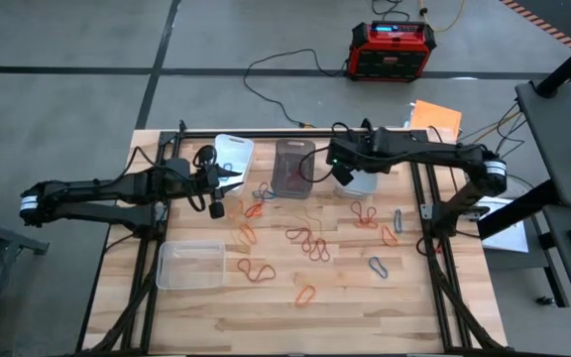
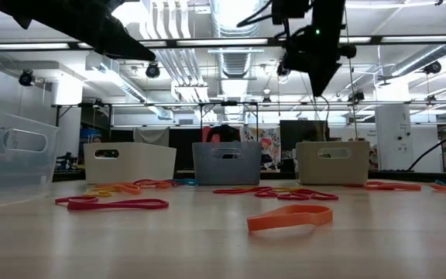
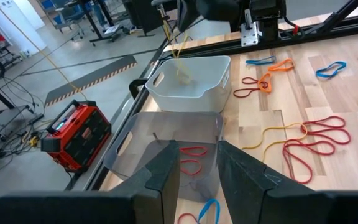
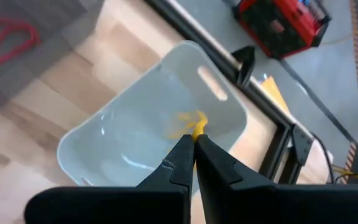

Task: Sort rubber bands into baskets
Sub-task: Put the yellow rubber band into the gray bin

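**One yellow band held over its bin**

One yellow band [image 4: 188, 124] hung pinched between the closed fingers of the right gripper [image 4: 192, 144], directly above the pale bin [image 4: 135, 134] at the table's back right, seemingly so a release would drop it inside. Red bands [image 3: 191, 158] lay in the dark bin [image 3: 135, 140] beside it. Many loose bands [image 1: 310, 243] were spread across the table [image 1: 365, 307], unsorted. Left gripper [image 3: 197, 165] hovered near the white bin at the back left, fingers apart and empty, likely waiting.
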Robot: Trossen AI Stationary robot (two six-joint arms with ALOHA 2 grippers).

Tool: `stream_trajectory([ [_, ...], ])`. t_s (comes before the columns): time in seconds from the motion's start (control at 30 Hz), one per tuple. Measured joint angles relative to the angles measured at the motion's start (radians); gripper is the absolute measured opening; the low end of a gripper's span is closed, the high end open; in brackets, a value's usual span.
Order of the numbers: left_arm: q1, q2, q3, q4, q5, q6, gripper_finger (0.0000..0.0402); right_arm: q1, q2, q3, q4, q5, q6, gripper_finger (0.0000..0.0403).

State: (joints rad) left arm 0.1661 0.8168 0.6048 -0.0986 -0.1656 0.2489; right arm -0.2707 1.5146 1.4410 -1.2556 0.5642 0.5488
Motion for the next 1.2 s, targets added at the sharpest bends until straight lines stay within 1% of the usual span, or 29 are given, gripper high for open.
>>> stream_trajectory([
  [0.1,0.000,0.000,0.000,0.000,0.000,-0.006,0.0091,-0.020,0.025,-0.009,0.001,-0.040,-0.039,0.0008],
  [0.23,0.000,0.000,0.000,0.000,0.000,-0.017,0.0091,-0.040,0.058,-0.020,0.003,-0.056,-0.057,0.0008],
  [0.3,0.000,0.000,0.000,0.000,0.000,-0.026,0.0091,-0.050,0.070,-0.028,0.004,-0.082,-0.071,0.0008],
  [0.47,0.000,0.000,0.000,-0.010,0.000,-0.034,0.0091,-0.067,0.079,-0.065,0.022,-0.117,-0.090,0.0008],
  [0.7,0.000,0.000,0.000,-0.010,0.000,-0.052,0.0091,-0.092,0.079,-0.120,0.081,-0.120,-0.108,0.0009],
  [1.0,0.000,0.000,0.000,-0.008,0.000,-0.114,0.0091,-0.142,0.079,-0.194,0.268,-0.119,-0.152,0.0009],
  [1.2,-0.002,0.000,0.000,-0.008,0.001,-0.165,0.0091,-0.170,0.079,-0.218,0.287,-0.120,-0.117,0.0009],
])
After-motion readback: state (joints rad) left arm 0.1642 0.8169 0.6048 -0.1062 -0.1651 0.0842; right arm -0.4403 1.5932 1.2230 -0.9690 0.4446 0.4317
